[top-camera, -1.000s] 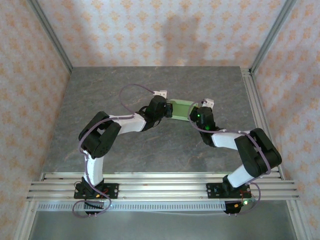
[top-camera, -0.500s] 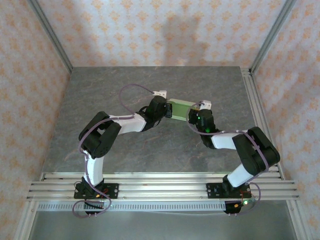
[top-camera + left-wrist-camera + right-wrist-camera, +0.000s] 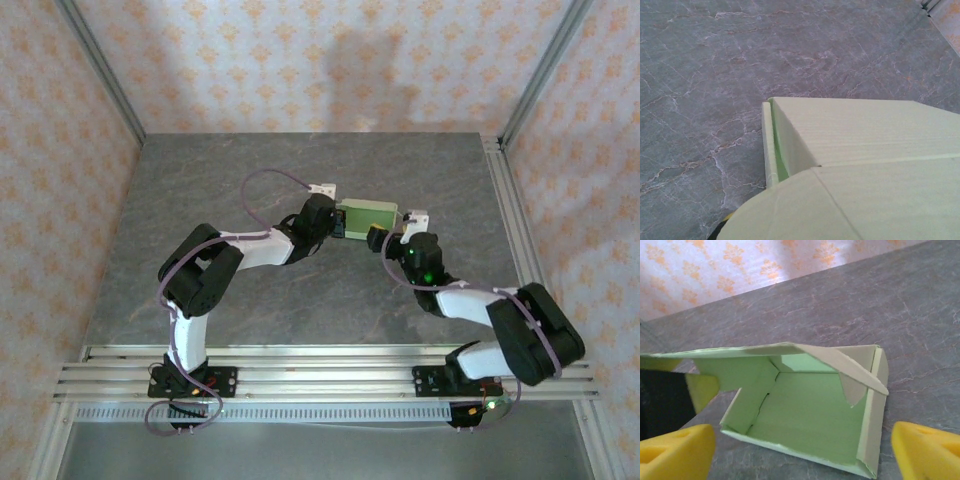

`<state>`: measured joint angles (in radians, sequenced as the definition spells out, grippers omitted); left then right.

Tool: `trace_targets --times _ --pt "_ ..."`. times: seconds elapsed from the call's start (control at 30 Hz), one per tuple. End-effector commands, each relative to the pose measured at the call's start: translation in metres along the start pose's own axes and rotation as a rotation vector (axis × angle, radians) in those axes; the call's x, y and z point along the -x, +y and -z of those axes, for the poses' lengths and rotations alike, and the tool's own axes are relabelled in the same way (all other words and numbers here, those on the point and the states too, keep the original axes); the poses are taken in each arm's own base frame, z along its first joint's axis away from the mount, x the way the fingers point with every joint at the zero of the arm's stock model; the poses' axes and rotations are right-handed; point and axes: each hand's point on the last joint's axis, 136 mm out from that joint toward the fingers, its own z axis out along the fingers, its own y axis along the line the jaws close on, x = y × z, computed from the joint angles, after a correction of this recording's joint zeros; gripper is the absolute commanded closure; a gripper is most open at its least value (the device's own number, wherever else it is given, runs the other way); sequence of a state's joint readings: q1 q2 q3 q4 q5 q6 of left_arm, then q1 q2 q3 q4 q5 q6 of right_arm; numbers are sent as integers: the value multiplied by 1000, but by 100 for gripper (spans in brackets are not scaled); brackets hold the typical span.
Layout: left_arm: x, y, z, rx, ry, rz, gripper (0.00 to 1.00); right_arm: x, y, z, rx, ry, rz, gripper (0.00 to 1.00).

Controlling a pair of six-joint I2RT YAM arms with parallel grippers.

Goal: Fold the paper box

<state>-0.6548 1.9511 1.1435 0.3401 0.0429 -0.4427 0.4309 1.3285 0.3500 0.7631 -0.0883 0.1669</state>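
Observation:
The paper box point(image 3: 370, 213) is pale green card, lying on the grey table behind the middle. In the right wrist view the paper box point(image 3: 810, 415) is a half-formed tray, open toward me, with a lid flap slanting over its far side. My left gripper point(image 3: 338, 222) is shut on the box's left end; its yellow pad point(image 3: 702, 387) presses that wall. Up close, the paper box point(image 3: 865, 145) shows a rounded flap in front. My right gripper point(image 3: 384, 237) sits just near-right of the box, open. Its yellow fingertips point(image 3: 675, 450) flank the box's open side without touching.
An aluminium rail point(image 3: 505, 220) runs along the table's right edge, and slotted rails point(image 3: 320, 365) cross the near edge by the arm bases. Patterned walls point(image 3: 300, 60) close the back and sides. Bare grey marble table point(image 3: 200, 180) lies left of the box.
My right gripper has opened, let go of the box's right end and drawn back toward the near right. The box now lies more level. The left arm has held still.

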Motion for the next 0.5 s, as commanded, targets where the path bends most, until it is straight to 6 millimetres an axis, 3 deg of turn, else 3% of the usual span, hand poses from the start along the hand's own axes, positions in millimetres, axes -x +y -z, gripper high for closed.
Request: trace_targets --times 0.0,0.17,0.33,0.47 --pt "13 -4 10 16 -21 -34 100 5 4 15 31 11 16 5" --pt "12 -4 9 19 -16 -41 100 23 4 40 15 -18 3 5" --pt "11 -4 8 19 -13 -41 100 64 2 66 -20 -122 -48 5" --pt "9 -6 9 9 -9 -43 100 90 -4 63 -99 -107 -109 6"
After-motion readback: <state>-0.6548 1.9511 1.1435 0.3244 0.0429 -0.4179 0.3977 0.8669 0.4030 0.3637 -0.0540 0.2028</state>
